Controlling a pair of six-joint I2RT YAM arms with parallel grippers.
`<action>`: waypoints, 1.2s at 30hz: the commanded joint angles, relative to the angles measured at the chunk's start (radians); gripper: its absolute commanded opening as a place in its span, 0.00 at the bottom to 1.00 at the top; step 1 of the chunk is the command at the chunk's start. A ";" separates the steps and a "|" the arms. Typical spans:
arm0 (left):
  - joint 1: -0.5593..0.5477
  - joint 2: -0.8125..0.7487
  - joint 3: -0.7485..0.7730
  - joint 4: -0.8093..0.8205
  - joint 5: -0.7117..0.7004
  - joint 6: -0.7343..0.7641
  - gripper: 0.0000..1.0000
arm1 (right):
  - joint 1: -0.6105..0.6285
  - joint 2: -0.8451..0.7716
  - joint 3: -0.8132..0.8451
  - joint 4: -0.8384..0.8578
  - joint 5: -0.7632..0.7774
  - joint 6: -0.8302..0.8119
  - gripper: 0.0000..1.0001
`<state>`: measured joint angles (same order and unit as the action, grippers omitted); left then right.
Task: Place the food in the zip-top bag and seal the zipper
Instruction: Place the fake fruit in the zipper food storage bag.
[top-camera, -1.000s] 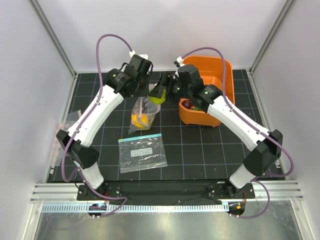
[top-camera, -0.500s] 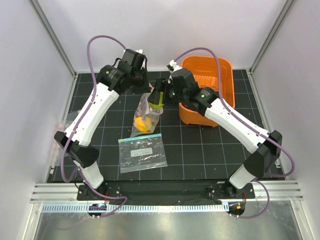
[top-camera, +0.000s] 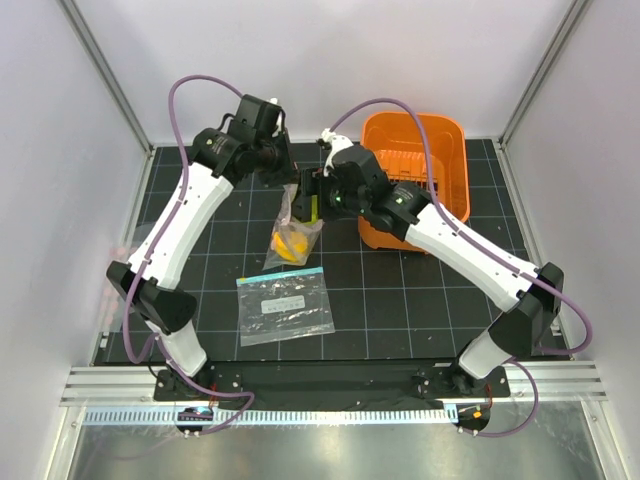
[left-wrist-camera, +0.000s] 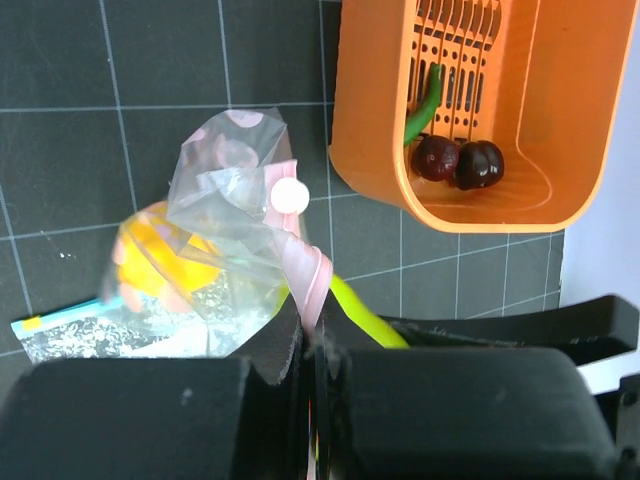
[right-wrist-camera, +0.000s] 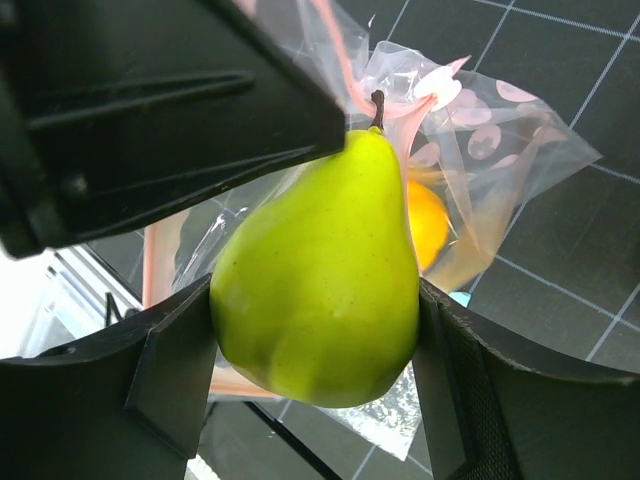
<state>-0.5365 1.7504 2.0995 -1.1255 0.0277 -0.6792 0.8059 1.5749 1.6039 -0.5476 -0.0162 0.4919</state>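
Three clear bags, one orange basket and five pieces of toy food here; the zip-top bag hangs from the left jaws, which are clenched on its pink zipper, and it has one yellow pepper inside; the right jaws grasp one green fruit, pear-shaped, just beside the bag's mouth; the basket holds one slim green chili and two dark maroon pieces; the second bag, teal-edged, lies flat on the tabletop, nearer the arm bases.
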 joint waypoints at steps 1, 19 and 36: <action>0.003 -0.014 0.016 0.061 0.044 -0.016 0.03 | 0.030 -0.047 0.037 0.029 0.012 -0.055 0.66; 0.036 -0.022 -0.002 0.090 0.118 -0.034 0.03 | 0.033 -0.023 0.120 -0.090 0.123 -0.024 0.85; 0.036 -0.037 0.034 0.044 0.014 0.043 0.03 | -0.017 0.022 0.237 -0.351 0.344 0.059 0.73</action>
<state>-0.5030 1.7500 2.0804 -1.0908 0.0742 -0.6720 0.8005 1.5917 1.8133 -0.8669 0.2852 0.5251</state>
